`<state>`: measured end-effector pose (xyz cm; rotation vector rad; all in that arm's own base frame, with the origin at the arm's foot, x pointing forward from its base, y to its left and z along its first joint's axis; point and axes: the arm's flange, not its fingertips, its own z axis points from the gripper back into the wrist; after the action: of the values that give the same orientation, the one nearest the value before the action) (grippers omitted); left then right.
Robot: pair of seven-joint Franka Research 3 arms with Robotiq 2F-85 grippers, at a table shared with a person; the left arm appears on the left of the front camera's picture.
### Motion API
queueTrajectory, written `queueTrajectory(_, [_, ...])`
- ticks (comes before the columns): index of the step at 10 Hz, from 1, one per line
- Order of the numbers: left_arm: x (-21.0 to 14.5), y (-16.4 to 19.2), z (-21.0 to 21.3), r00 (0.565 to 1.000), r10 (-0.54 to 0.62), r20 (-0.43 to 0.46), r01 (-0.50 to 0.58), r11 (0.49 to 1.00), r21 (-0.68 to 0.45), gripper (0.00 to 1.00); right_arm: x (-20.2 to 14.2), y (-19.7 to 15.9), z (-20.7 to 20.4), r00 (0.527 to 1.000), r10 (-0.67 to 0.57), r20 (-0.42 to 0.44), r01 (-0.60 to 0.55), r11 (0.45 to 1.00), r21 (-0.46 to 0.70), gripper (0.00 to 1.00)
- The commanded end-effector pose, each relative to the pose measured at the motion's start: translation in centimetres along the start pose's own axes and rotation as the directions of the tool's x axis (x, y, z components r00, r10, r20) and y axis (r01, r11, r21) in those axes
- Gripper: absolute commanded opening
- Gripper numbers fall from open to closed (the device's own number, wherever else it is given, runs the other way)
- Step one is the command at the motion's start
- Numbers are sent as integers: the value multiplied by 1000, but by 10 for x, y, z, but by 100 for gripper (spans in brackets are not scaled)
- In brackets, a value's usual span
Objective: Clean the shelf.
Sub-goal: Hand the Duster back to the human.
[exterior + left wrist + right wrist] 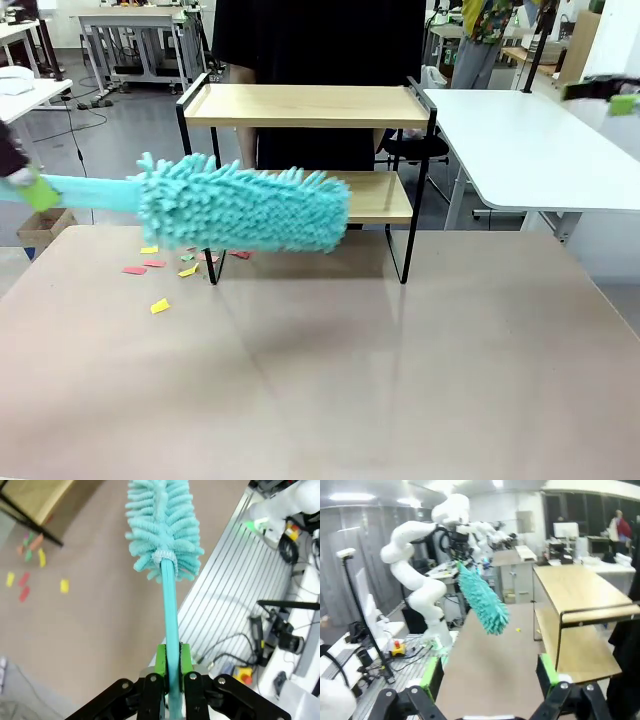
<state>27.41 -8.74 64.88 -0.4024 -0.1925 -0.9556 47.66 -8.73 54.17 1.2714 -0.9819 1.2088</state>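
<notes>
The shelf (300,105) stands at the table's far middle, both wooden boards bare. My left gripper (172,667) is shut on the thin teal handle of a fluffy teal duster (162,525). In the front view the duster (245,210) hangs level in front of the shelf's lower left part, with the left gripper (30,190) at the picture's left edge. Whether the duster touches the shelf is unclear. My right gripper (490,680) is open and holds nothing, raised beside the shelf (580,590). From the front the right gripper (610,95) sits high at the right edge.
Several coloured paper scraps (160,265) lie on the table left of the shelf's legs; these scraps (30,565) also appear below the left wrist. A person in black (320,40) stands behind the shelf. A white table (520,130) stands at the right.
</notes>
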Motion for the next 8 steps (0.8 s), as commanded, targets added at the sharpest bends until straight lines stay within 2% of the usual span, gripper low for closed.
queueTrajectory(1, [2,2,-23,986,-98,134,105,993,-47,13,-26,26,-46,999,1,-34,-7,989,-150,100])
queueTrajectory(2, [7,7,-34,977,-131,170,144,987,-66,13,-40,24,-61,1000,2,-25,-6,983,-182,100])
queueTrajectory(3, [10,13,-39,973,-158,168,173,982,-76,13,-47,12,-65,1000,-11,-9,9,980,-200,100])
queueTrajectory(4, [9,14,-44,971,-167,173,187,976,-111,13,-53,1,-55,999,-27,47,35,981,-191,100])
queueTrajectory(5, [12,7,-33,985,-106,134,113,992,-46,13,-46,20,-52,999,-34,-35,28,986,-162,100])
queueTrajectory(8, [12,7,-33,985,-106,134,113,992,-46,13,-46,20,-52,999,-34,-35,28,986,-162,100])
